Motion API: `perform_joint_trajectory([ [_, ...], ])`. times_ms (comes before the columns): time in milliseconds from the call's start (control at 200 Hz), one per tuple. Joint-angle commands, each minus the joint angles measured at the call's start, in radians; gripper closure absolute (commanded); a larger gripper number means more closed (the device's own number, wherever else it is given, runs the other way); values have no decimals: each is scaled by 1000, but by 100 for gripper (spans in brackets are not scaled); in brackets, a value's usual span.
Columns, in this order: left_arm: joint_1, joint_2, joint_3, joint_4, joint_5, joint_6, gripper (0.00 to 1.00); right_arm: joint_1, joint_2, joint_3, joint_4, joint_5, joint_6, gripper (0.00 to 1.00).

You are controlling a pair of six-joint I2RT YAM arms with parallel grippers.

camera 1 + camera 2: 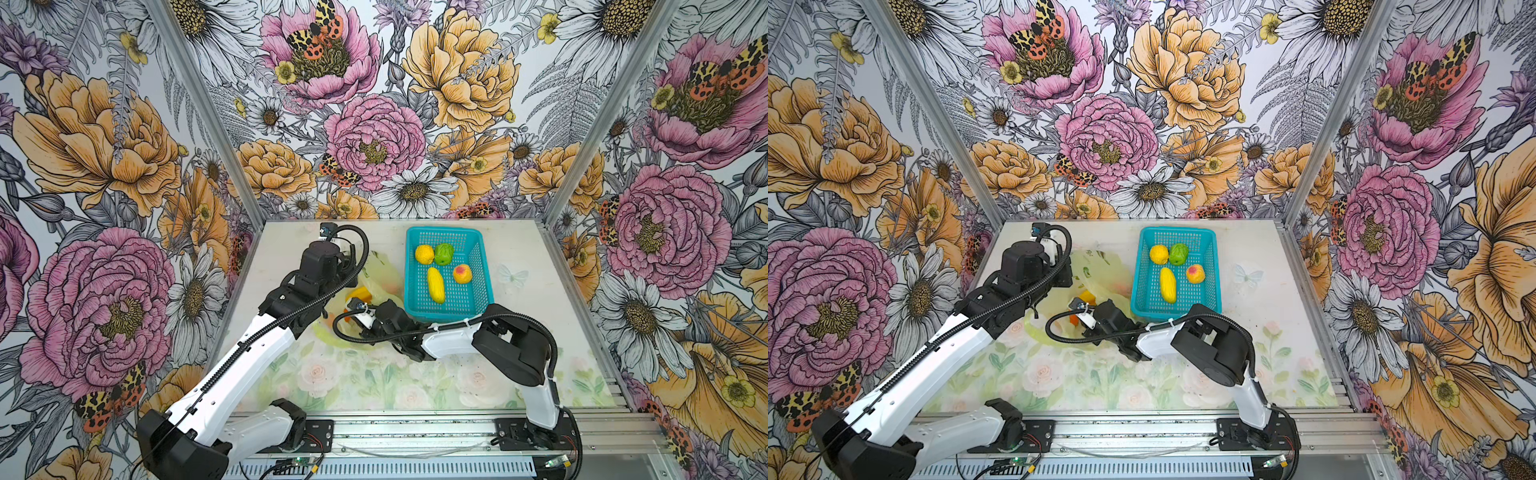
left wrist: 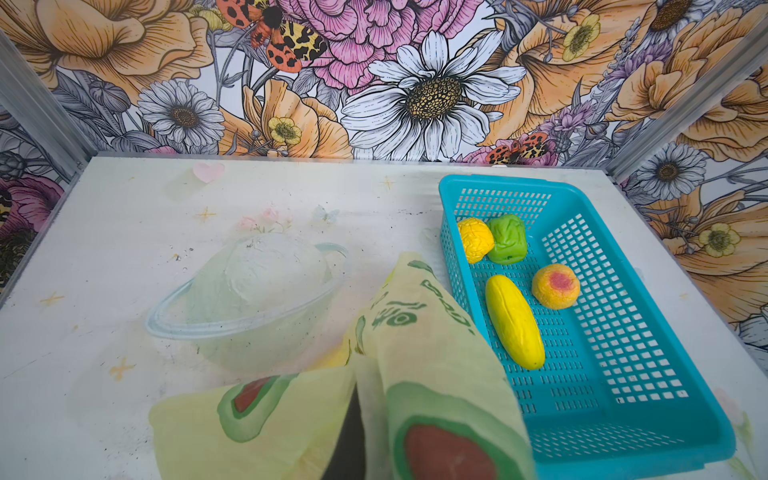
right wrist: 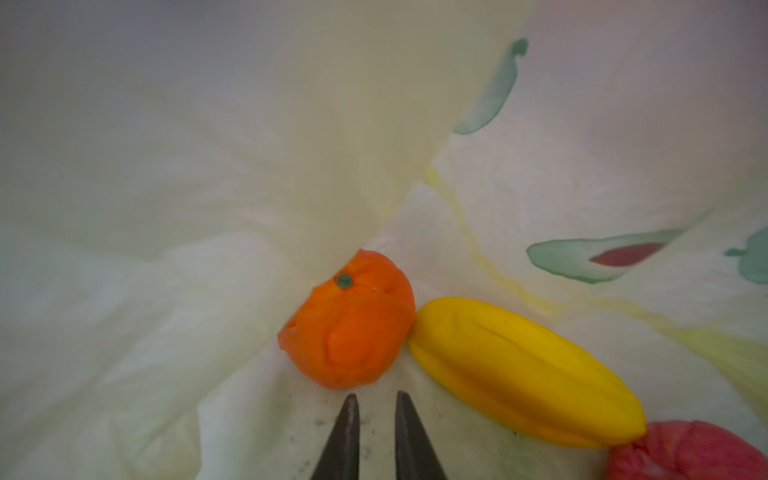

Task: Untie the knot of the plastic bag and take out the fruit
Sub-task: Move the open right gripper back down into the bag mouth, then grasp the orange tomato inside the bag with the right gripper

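The yellow-green plastic bag (image 1: pixel 380 272) lies left of the basket, one side lifted. My left gripper is shut on the plastic bag (image 2: pixel 436 353), whose film drapes over and hides its jaws. My right gripper (image 3: pixel 376 395) is inside the bag, its fingers a narrow gap apart with nothing between them. Its tips stop just short of a round orange fruit (image 3: pixel 353 324). A long yellow fruit (image 3: pixel 523 374) touches the orange one, and a pink-red fruit (image 3: pixel 685 453) lies beyond it. The knot is not in view.
A turquoise basket (image 1: pixel 415 245) at the back right holds a round yellow fruit (image 1: pixel 424 254), a green one (image 1: pixel 444 254), a peach one (image 1: pixel 462 274) and a long yellow one (image 1: pixel 435 285). Flowered walls close in three sides.
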Motion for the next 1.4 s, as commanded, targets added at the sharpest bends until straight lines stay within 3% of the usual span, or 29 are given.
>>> perform_joint_trajectory([
  [0, -6, -19, 5, 0, -9, -7, 100, 0, 48, 74, -23, -28, 39, 73],
  [310, -8, -19, 7, 0, -4, -8, 100, -9, 170, 209, -22, -94, 114, 26],
  [450, -10, -20, 7, 0, -5, -8, 100, -25, 200, 247, -19, -156, 143, 17],
  [590, -12, -17, 8, 1, -4, -7, 100, -35, 243, 300, -24, -134, 165, 11],
  [901, -15, -17, 10, 2, 0, -5, 100, -65, 349, 450, -71, -189, 247, 15],
  [1181, -15, -15, 10, 0, -7, -5, 100, -69, 311, 425, -85, -177, 263, 53],
  [1396, -11, -8, 11, 0, -16, -4, 100, -66, 130, 222, 25, -154, 260, 64],
])
